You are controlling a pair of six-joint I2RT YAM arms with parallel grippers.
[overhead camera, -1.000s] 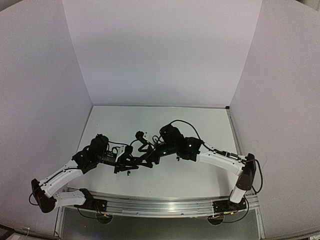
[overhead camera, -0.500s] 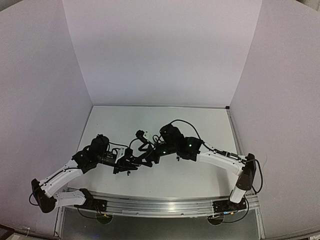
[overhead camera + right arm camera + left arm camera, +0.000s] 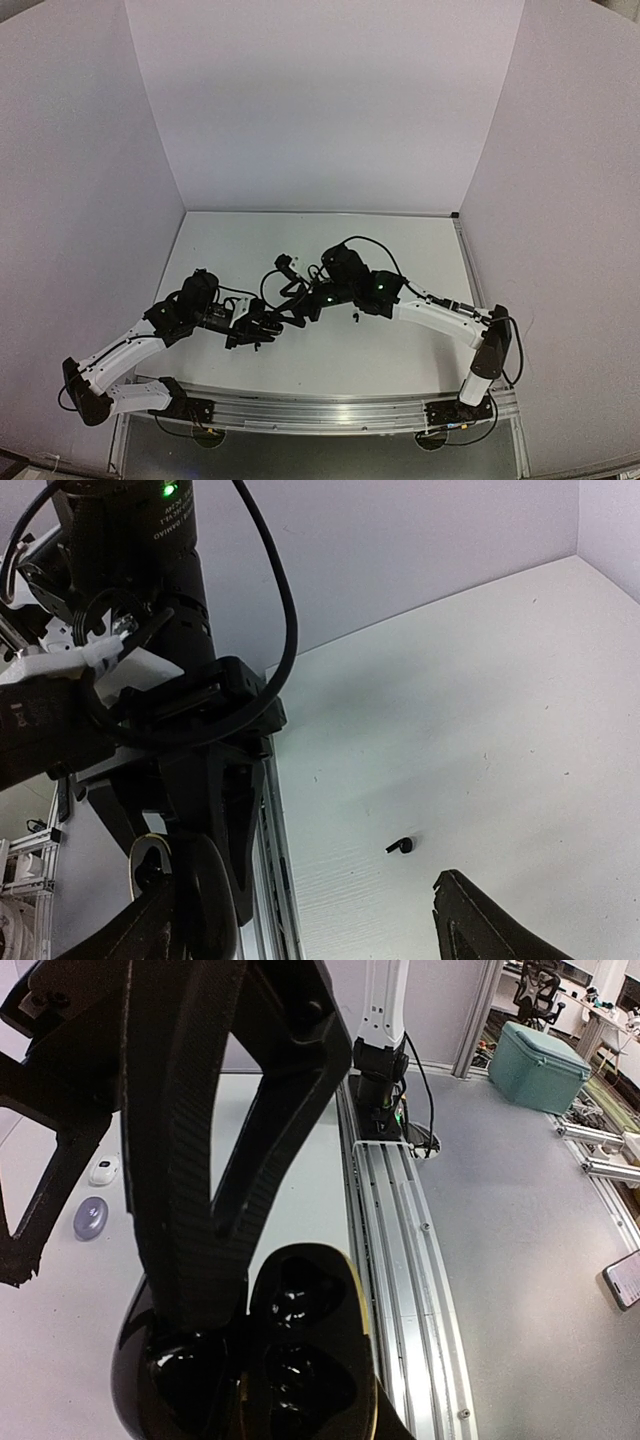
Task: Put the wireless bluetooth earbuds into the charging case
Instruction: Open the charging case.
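Earbud (image 3: 402,845), a black one, lies alone on the white bench (image 3: 480,710), just ahead of the right pincer (image 3: 300,905) and nearer its right finger than its left. That pincer's jaws stand wide apart with nothing between them. The left pincer (image 3: 256,328) is clamped on an open black charging case (image 3: 300,1360), held at its tips with the glossy moulded hollows facing its wrist camera; whether any bud sits in those hollows cannot be told. The two pincers are close together, the right one just beyond the left. Well off to the left pincer's left side, a white case (image 3: 103,1170) and a greyish case (image 3: 90,1218) rest shut on the bench, near each other but apart.
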